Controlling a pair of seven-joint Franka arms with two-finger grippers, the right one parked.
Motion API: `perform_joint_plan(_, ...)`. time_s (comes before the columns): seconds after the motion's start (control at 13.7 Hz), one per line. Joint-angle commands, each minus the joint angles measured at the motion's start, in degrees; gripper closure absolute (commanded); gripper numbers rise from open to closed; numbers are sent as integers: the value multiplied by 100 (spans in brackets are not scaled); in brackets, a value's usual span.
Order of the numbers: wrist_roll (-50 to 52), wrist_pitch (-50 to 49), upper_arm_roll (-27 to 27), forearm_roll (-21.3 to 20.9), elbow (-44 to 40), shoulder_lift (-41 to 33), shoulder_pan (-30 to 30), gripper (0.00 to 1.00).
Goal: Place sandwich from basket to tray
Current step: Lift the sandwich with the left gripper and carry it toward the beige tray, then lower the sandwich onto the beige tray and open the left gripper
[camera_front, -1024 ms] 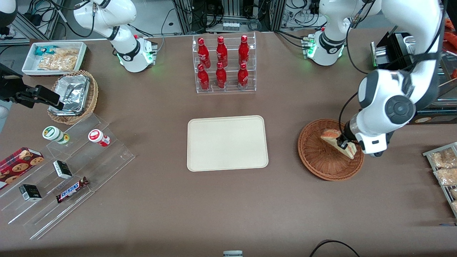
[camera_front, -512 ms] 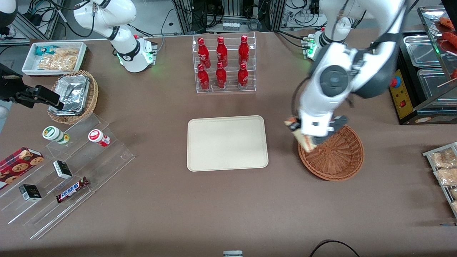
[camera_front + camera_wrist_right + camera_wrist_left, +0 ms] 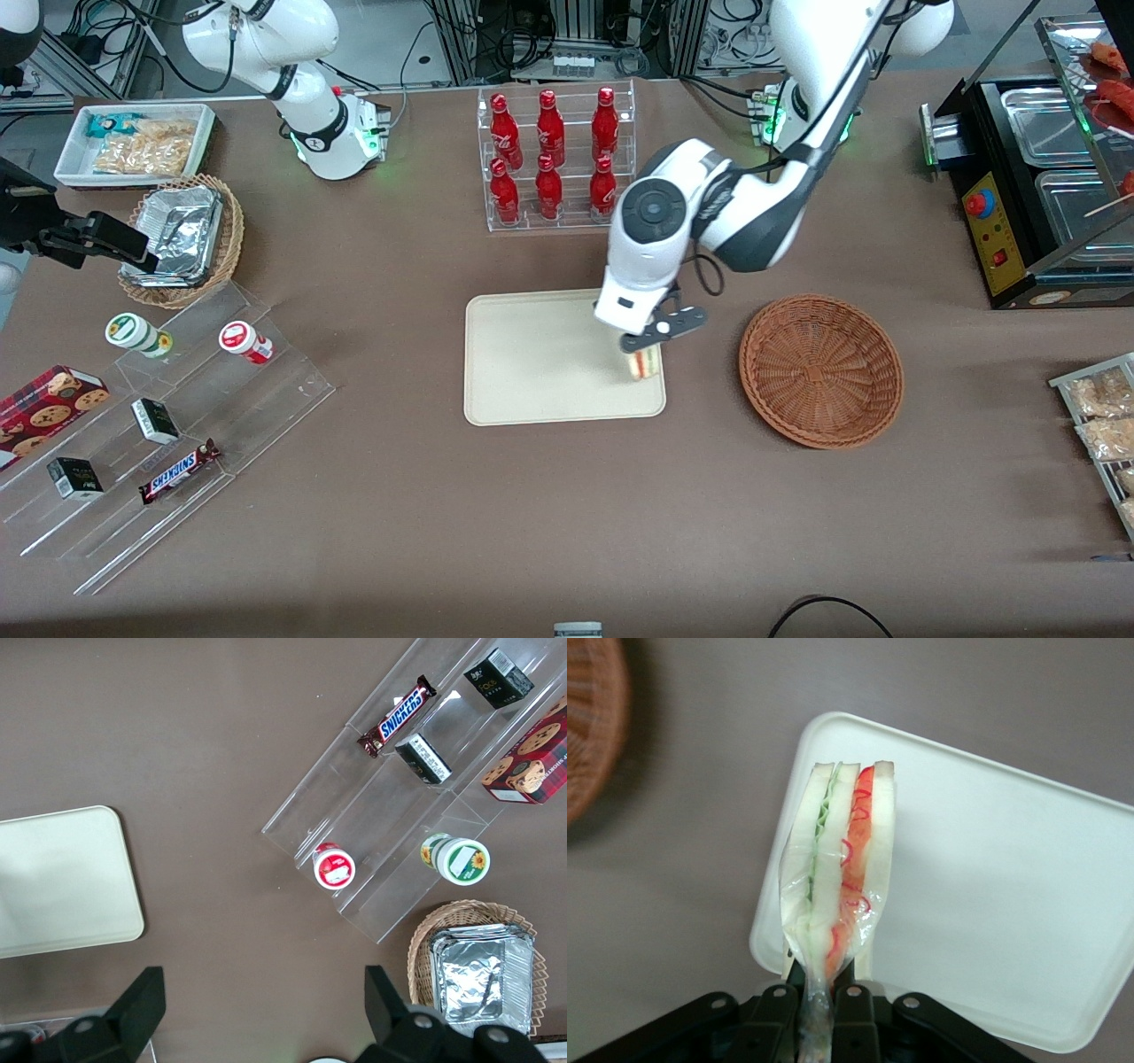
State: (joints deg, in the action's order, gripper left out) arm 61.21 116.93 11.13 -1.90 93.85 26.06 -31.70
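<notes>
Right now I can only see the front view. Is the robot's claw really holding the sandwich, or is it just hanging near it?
Observer: It's holding it. In the left wrist view the gripper is shut on the clear wrap at the sandwich's end.
Operator: Is the sandwich flat or standing up?
Observer: It hangs edge-on from the gripper, showing pale bread with a green layer and a red one between.
Operator: Is it over the tray yet?
Observer: Yes. From the wrist, the tray lies under it, near the tray's corner toward the basket.
Operator: Anything left in the basket?
Observer: Only its edge shows at the wrist; your front view shows the basket holding nothing.
</notes>
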Motion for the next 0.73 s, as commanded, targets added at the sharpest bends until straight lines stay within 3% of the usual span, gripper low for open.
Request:
perform_joint_plan(0.0, -109, 242, -76, -170, -183, 284, -318, 90)
perform_joint_plan(0.15, -100, 470, -76, -390, -174, 495, -372, 89)
perform_joint_plan(0.66, -21, 1525, -84, -425, -192, 1137, -776, 88)
